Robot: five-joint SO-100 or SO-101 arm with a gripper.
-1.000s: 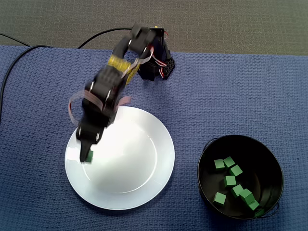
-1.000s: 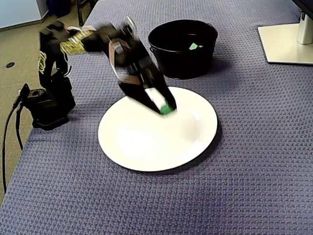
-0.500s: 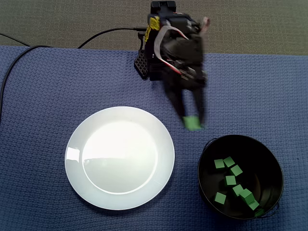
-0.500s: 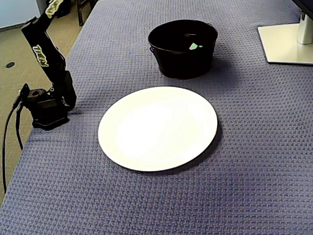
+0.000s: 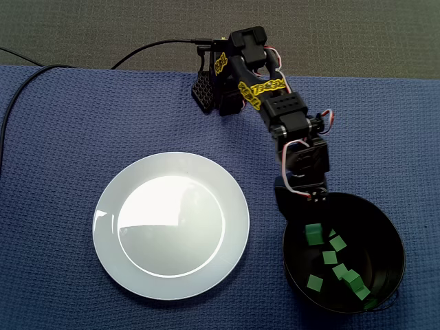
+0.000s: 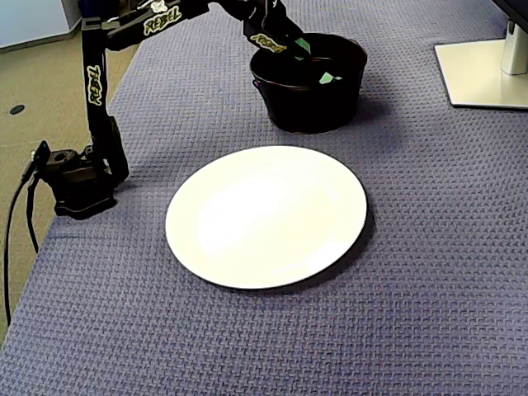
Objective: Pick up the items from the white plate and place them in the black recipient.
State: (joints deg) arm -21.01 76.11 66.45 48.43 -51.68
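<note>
Seen from above, the fingertips of the black two-finger gripper [image 6: 297, 47] merge with the black round bowl [image 6: 313, 107], so the jaw gap is unreadable there. Side fixed view: tips pinched on one small green cube [image 6: 304, 42], held just above the bowl's rim on the arm's side. In the bowl, loose green cubes [image 5: 329, 258]: about eight, some overlapping, one half under the rim, count unsure. One round white plate [image 5: 172, 227] on blue woven cloth [image 5: 69, 137].
</note>
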